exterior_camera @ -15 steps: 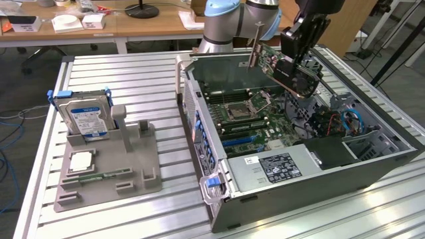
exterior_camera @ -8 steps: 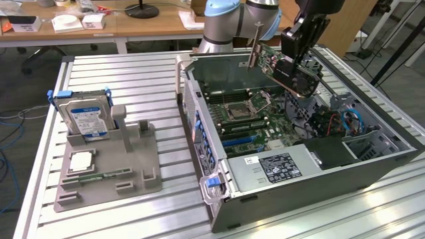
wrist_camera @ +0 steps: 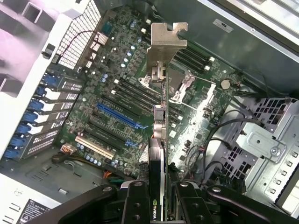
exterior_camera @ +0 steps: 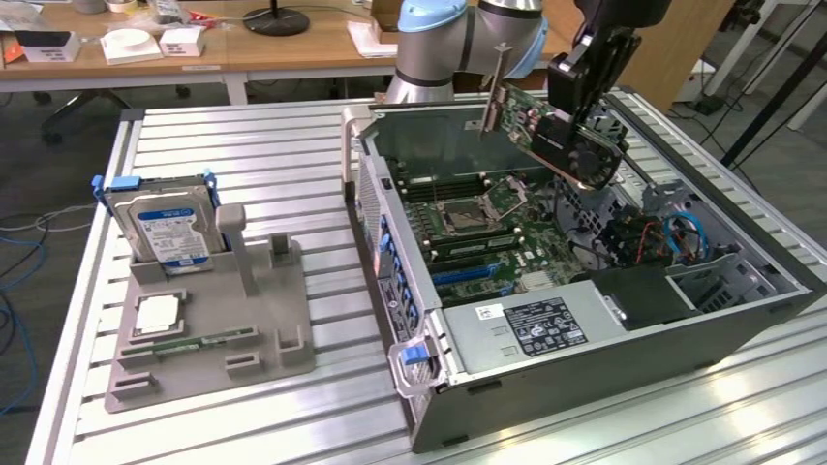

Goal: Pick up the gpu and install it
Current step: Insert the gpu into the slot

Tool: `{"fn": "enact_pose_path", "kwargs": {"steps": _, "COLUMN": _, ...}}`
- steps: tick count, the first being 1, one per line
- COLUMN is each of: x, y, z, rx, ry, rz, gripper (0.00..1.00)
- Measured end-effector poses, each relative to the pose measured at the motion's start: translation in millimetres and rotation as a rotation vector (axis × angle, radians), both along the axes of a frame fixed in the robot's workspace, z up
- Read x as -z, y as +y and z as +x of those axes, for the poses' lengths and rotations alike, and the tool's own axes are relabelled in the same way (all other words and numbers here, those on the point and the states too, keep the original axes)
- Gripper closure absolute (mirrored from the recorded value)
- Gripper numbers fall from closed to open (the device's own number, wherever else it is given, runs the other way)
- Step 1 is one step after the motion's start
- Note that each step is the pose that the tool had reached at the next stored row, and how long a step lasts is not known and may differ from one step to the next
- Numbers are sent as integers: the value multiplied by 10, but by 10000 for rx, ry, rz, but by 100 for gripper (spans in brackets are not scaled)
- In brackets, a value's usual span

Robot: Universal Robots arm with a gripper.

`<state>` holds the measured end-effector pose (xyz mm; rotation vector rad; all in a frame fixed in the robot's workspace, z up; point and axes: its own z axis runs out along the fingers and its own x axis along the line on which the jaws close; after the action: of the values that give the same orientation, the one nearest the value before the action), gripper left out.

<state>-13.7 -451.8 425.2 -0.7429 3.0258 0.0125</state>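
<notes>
gpu (exterior_camera: 528,118) held tilted in mid-air over the open computer case (exterior_camera: 543,402), above the motherboard (exterior_camera: 481,225). gripper (wrist_camera: 159,200) clamped on the card, seen edge-on. judgement: keep its lower edge parallel to the blue expansion slot (wrist_camera: 117,116), its silver bracket (wrist_camera: 166,42) clear of the cables.

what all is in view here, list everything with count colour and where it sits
gpu: 1, dark green board with silver bracket, held above the open case
case: 1, grey, lying open on the table, exterior view's right
motherboard: 1, green, inside the case
hard drive: 1, silver with blue-white label, upright in the holder, exterior view's left
holder: 1, grey, on the table beside the case
memory stick: 1, green, flat on the holder
table: 1, silver, slatted, under everything
arm: 1, silver and light blue, behind the case
claw: 1, black, shut on the gpu
</notes>
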Motion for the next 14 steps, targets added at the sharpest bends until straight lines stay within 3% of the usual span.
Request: {"fn": "enact_pose_path", "kwargs": {"steps": 14, "x": 0, "y": 0, "z": 0, "rx": -346, "ry": 0, "rz": 0, "gripper": 74}}
